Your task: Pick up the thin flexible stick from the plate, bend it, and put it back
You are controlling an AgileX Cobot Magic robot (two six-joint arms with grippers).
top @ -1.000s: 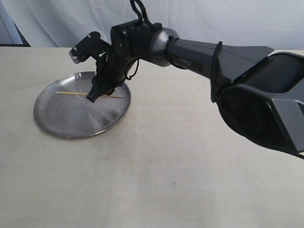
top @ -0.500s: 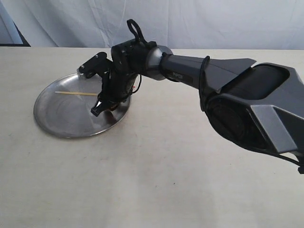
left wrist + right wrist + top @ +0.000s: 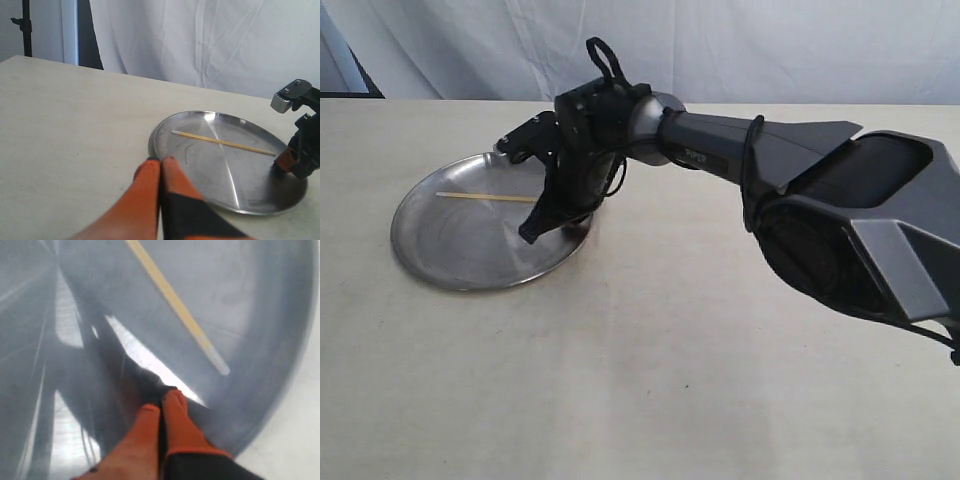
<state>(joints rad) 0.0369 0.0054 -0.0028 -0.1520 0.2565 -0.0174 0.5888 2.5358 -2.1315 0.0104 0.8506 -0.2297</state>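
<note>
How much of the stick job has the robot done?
Nothing looks done for sure: the thin pale straight stick lies flat in the round silver metal plate, unbent. Nothing is in hand: the right fingers are shut and empty beside its end, the left fingers shut well away from the plate. Picking up, bending and returning seem left.

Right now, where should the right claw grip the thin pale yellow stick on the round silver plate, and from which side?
Near the end of the thin pale yellow stick closest to the right claw, from straight above, jaws opened across it. The stick lies flat on the round silver metal plate, so only its sides can be pinched.
</note>
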